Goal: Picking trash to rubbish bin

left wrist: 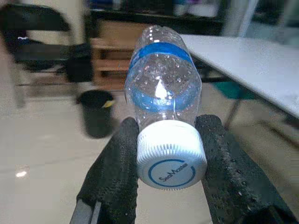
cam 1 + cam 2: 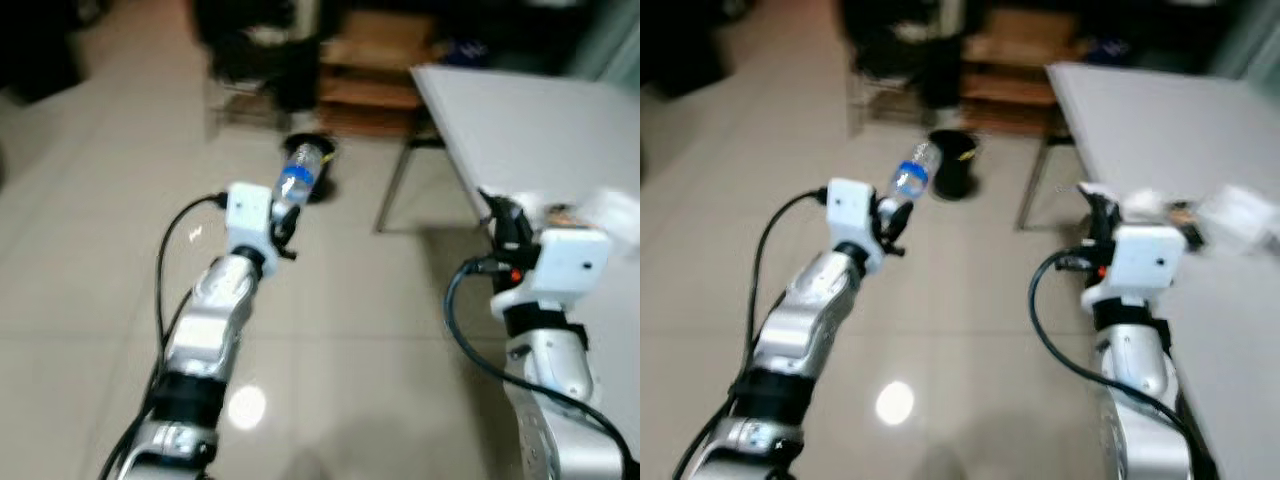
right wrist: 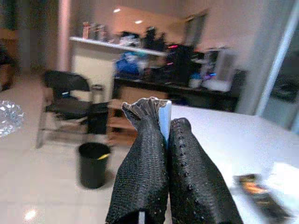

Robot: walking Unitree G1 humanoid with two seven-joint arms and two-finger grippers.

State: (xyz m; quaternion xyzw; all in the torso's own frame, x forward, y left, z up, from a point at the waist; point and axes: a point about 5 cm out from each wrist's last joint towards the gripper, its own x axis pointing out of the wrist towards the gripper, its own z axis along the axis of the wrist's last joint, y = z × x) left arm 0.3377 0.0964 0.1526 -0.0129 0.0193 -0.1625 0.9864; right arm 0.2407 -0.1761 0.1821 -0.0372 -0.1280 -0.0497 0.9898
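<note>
We see the left gripper near the middle of the frame, squeezing a clear bottle by its white cap. The bottle has a blue band. The right gripper is shut and holds nothing. A black bin stands on the floor, upper middle.

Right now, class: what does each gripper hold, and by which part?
Left gripper: the plastic bottle, gripped at its capped neck. Right gripper: nothing.
</note>
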